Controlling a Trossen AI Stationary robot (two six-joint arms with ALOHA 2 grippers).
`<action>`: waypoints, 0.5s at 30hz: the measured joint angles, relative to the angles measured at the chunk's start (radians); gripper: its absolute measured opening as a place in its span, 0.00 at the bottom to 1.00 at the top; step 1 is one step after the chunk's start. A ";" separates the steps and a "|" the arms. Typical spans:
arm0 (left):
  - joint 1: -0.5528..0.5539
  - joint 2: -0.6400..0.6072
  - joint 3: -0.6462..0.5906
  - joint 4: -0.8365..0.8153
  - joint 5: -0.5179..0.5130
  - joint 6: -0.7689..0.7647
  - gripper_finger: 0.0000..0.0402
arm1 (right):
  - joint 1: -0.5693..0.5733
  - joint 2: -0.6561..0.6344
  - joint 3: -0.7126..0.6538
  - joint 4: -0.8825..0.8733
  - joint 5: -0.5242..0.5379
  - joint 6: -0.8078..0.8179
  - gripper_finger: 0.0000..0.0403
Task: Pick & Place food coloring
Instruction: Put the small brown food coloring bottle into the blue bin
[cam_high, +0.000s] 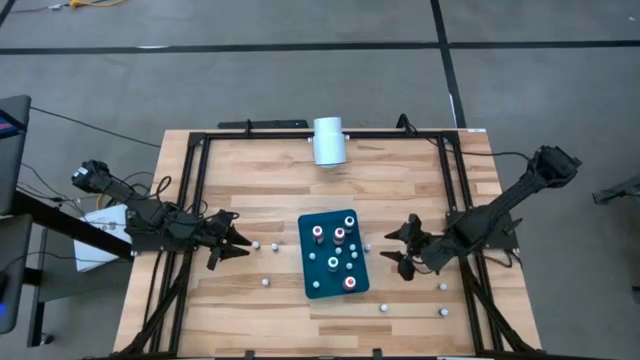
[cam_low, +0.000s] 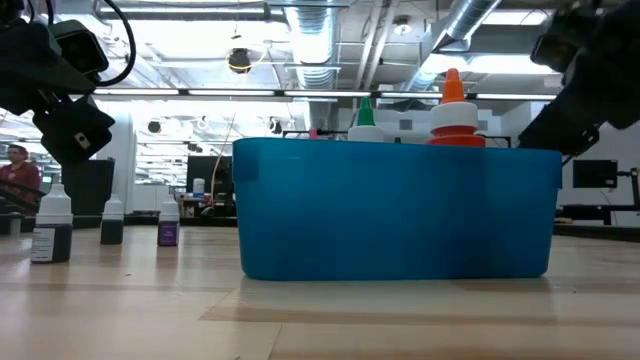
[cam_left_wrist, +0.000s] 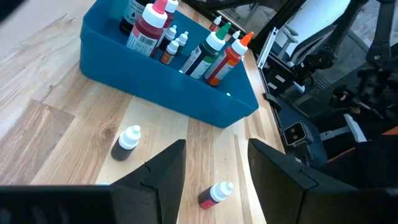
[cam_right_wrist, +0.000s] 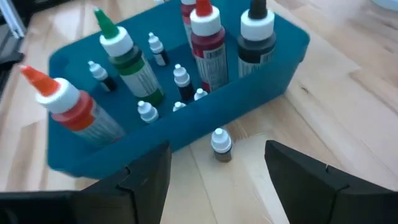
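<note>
Overhead, you see a wooden table (cam_high: 250, 190) with a teal tray (cam_high: 312, 288) near its middle, set at a slight tilt to the table's edges. The food coloring (cam_high: 339, 234) is split between two places: several bottles stand upright inside the tray, the larger ones with red, green, orange and black tops among smaller white-capped ones, while other small bottles stand scattered on the bare wood on both sides of the tray and toward the near edge.

Your left gripper (cam_high: 240, 246) sits low over the table on the tray's left side, jaws parted and grasping nothing. Its wrist view shows one small dark bottle (cam_left_wrist: 126, 142) standing just beyond one finger and a small red bottle (cam_left_wrist: 215, 193) standing upright between the two fingers (cam_left_wrist: 163, 171), touching neither.

Your right gripper (cam_high: 402, 251) sits low on the tray's right side, jaws spread wide and empty. Its wrist view shows a single small white-capped bottle (cam_right_wrist: 220, 144) upright on the wood, just outside the tray wall and ahead of the gap between the jaws.

A white cylinder (cam_high: 328, 140) lies at the far edge, well apart from both grippers.
</note>
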 joint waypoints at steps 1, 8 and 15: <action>0.000 0.000 0.000 0.000 0.000 0.000 0.41 | -0.006 0.024 0.000 0.014 0.000 0.000 0.62; 0.000 0.000 0.000 0.000 0.000 0.000 0.41 | -0.040 0.229 0.000 0.142 0.000 0.000 0.62; 0.000 0.000 0.000 0.000 0.000 -0.005 0.41 | -0.047 0.380 0.000 0.227 -0.047 -0.003 0.62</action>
